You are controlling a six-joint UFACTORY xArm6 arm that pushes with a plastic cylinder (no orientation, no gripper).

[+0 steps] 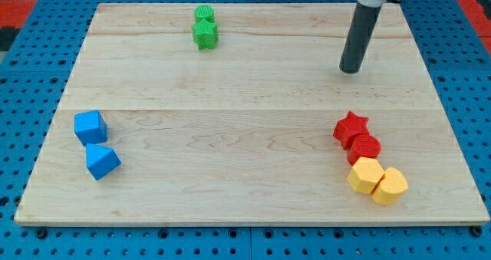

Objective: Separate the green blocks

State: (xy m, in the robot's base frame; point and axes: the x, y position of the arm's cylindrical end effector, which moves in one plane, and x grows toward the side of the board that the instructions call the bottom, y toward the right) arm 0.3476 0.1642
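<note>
Two green blocks touch each other near the view's top, left of centre: a green round block (203, 14) behind a green star block (205, 34). My tip (350, 70) rests on the wooden board (230, 137) at the upper right, far to the right of the green pair and slightly lower in the view. It touches no block.
A blue cube (90, 126) and a blue wedge-like block (101, 161) sit at the lower left. At the lower right a red star (350, 128), a red round block (364, 148) and two yellow blocks (367, 175) (390, 186) form a chain.
</note>
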